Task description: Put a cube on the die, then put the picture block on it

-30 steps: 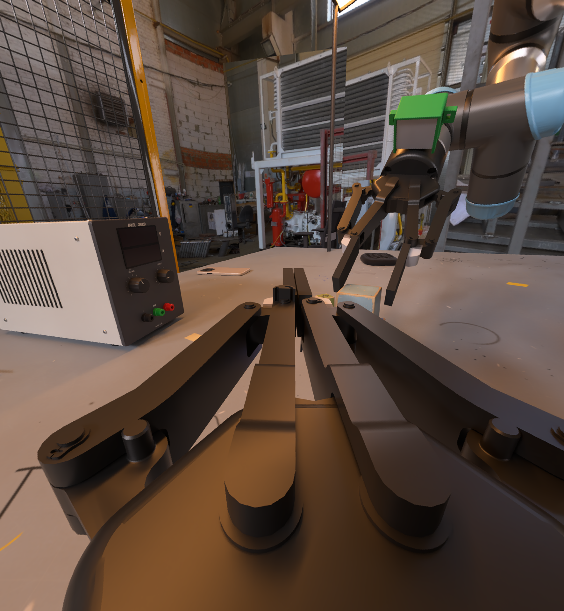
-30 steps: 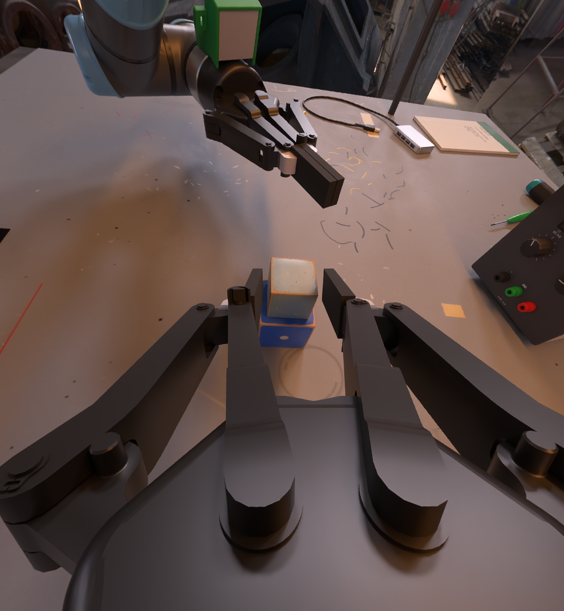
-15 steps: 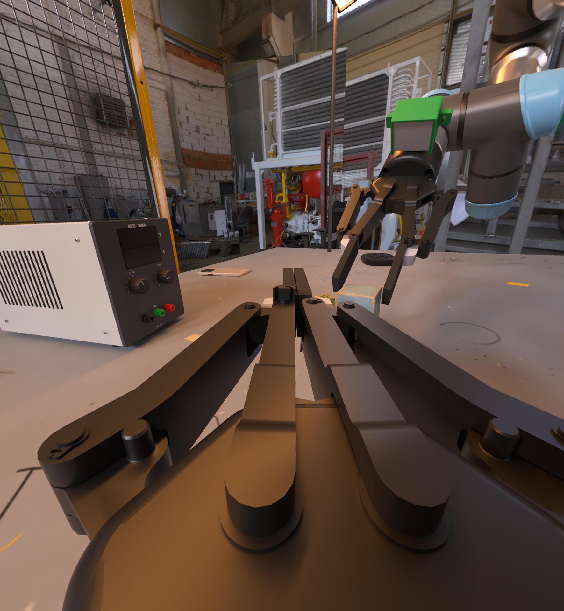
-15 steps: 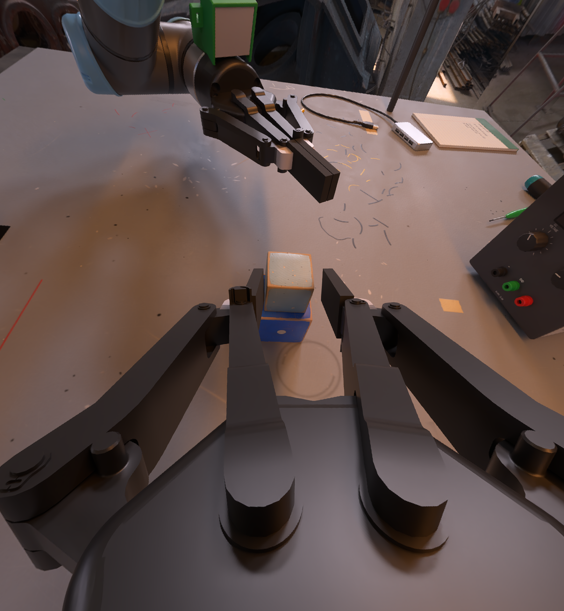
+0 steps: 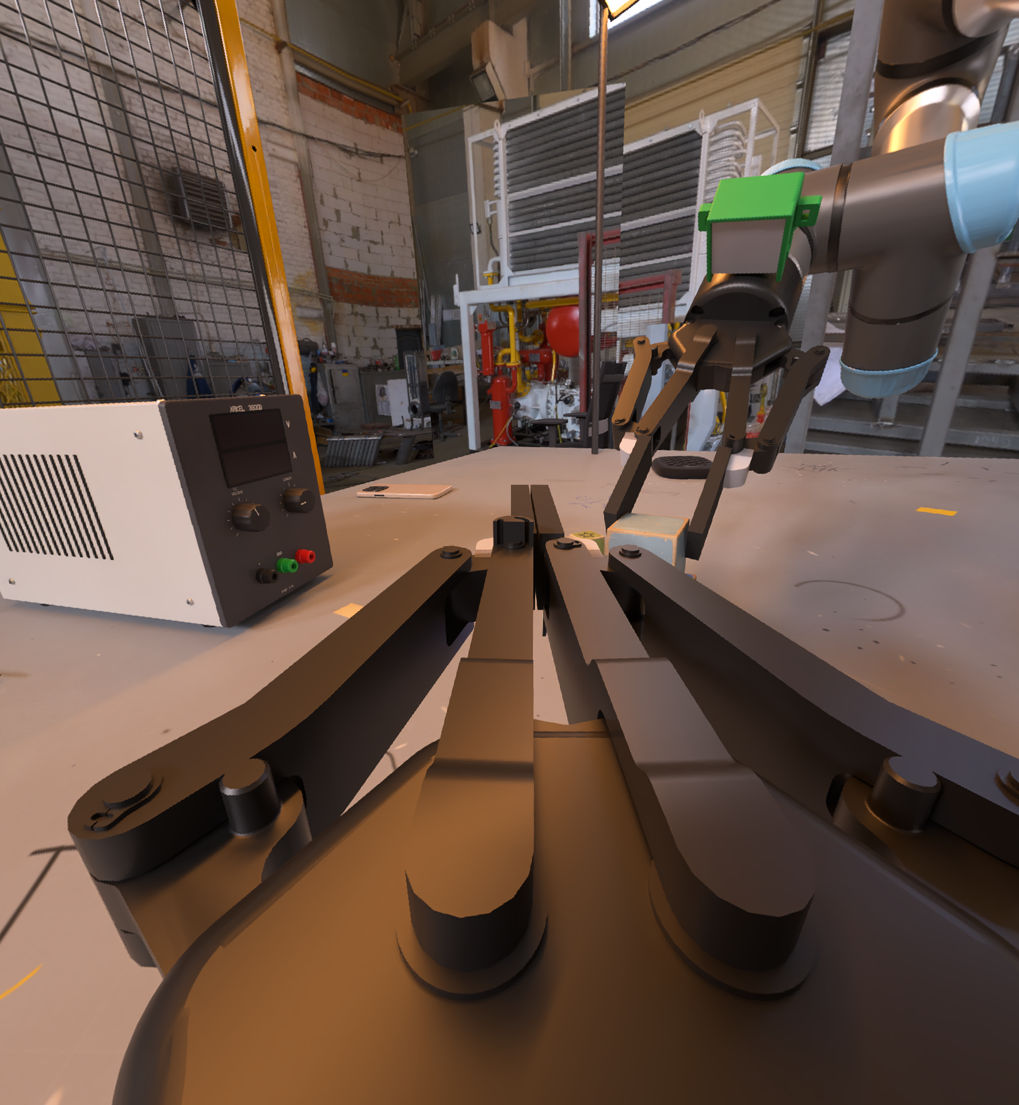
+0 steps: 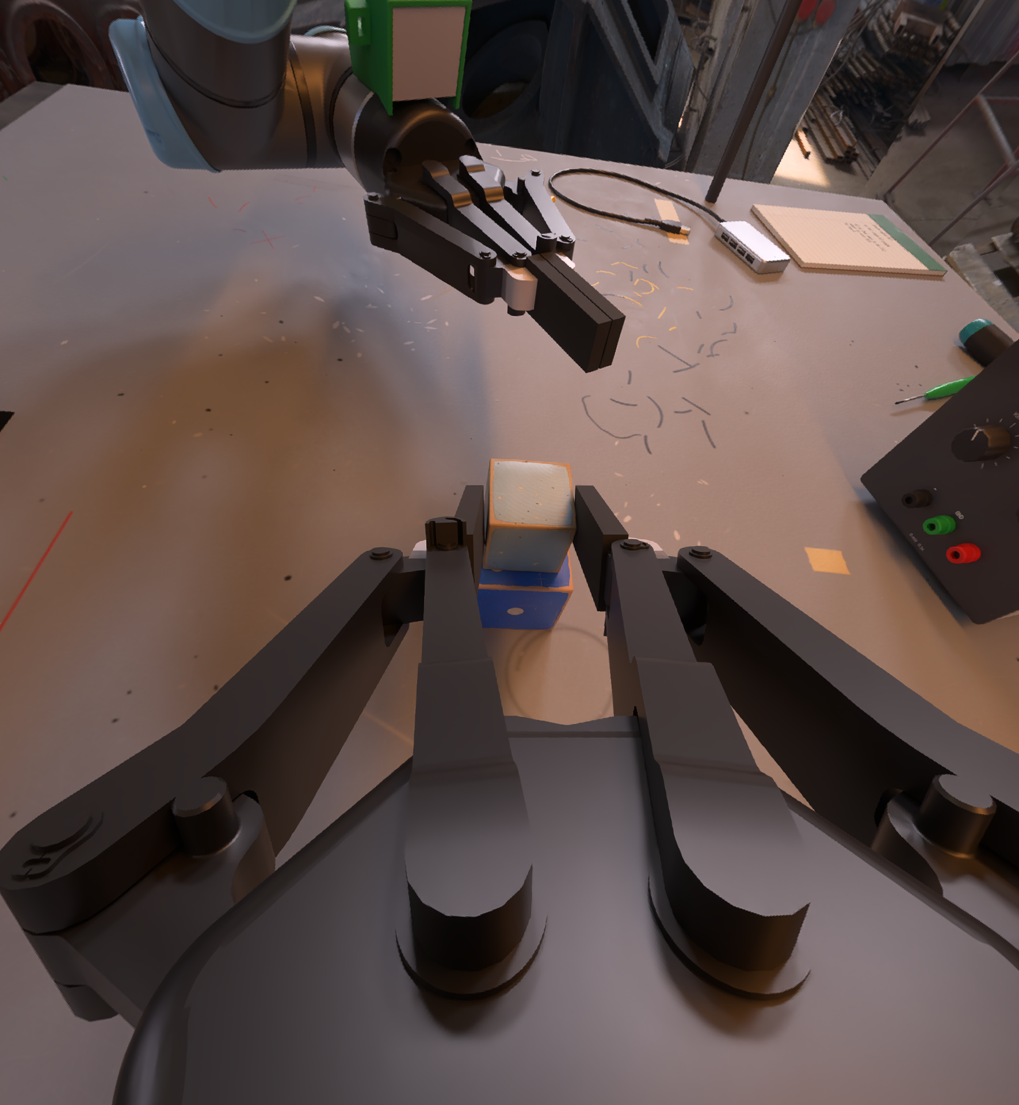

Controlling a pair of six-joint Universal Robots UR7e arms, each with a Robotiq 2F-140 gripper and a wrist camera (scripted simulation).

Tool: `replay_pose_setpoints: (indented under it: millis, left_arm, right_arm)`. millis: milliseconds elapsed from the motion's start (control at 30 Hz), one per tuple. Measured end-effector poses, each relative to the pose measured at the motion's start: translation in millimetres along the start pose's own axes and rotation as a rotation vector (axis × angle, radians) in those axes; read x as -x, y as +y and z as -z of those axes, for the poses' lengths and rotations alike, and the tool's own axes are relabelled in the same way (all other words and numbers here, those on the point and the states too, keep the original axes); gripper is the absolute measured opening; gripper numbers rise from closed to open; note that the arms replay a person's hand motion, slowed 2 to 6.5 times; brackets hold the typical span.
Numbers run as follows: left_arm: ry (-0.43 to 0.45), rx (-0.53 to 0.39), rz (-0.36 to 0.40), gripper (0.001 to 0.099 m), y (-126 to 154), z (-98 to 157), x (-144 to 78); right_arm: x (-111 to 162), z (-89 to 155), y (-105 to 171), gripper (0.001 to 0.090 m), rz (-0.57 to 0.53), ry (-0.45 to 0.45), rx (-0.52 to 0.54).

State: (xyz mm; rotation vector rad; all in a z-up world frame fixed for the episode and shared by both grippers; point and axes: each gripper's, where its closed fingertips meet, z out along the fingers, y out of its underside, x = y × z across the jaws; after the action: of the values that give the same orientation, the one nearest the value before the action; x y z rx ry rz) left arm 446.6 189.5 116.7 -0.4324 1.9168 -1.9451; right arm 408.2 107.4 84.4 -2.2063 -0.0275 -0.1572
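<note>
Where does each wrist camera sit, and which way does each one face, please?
Left wrist view: on the left gripper, low over the table, facing level across it at the power supply and the right gripper; its own shut fingers show.
Right wrist view: on the right gripper, higher up, facing down at the cube on the die; its own fingers flank the cube.
Both views share the cube, the power supply, the table and the other arm's gripper.

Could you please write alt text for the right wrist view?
The right gripper straddles a pale cube stacked on a blue die on the table, fingers close beside it. Beyond, the left gripper hovers shut.
</note>
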Motion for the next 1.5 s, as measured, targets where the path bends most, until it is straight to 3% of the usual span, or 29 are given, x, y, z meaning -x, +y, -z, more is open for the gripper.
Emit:
replay_pose_setpoints:
  millis: [667,967,1233,1500]
  left_arm:
    - [0.004,0.007,-0.006,0.0009,1,-1,-1]
    - [0.004,0.007,-0.009,0.0009,1,-1,-1]
    - [0.005,0.014,-0.017,0.0009,2,-1,-2]
    - [0.008,0.020,-0.015,0.0009,2,-2,-2]
  right_arm:
    - [0,1,1,0.0411,0.000,-0.001,0.002]
    - [-17,28,8,0.0501,0.007,0.063,0.013]
    - [-57,73,26,0.0461,-0.178,0.185,-0.009]
    - [-86,101,72,0.0433,-0.393,0.283,0.097]
